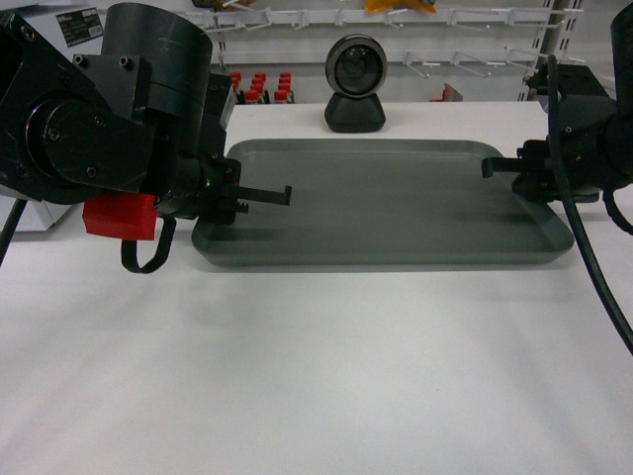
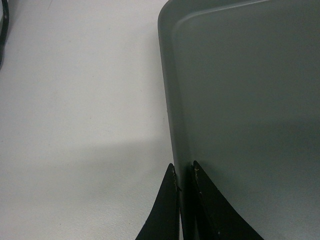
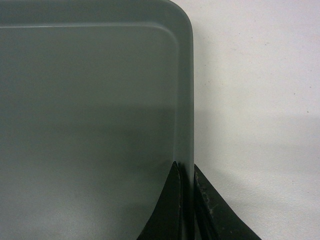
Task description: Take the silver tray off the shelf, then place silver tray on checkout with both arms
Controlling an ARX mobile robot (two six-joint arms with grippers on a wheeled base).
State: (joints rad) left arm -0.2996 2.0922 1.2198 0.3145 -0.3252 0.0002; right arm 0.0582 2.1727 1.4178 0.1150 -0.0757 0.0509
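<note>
The silver tray [image 1: 376,198] lies flat on the white checkout [image 1: 316,366], long side towards me. My left gripper [image 1: 259,201] stands at its left short edge. In the left wrist view that gripper [image 2: 184,170] has one finger outside and one inside the tray [image 2: 250,100] rim, pinched on it. My right gripper [image 1: 495,166] is at the right short edge. The right wrist view shows this gripper [image 3: 186,170] closed on the tray [image 3: 90,100] rim the same way. The shelf [image 1: 475,15] with white rails and hooks stands behind the counter.
A black round camera-like device [image 1: 355,84] sits on the counter just behind the tray. Red packets [image 1: 259,87] hang on the shelving at the back left. A black cable [image 1: 593,277] droops from the right arm over the counter. Bare counter [image 2: 75,100] flanks the tray.
</note>
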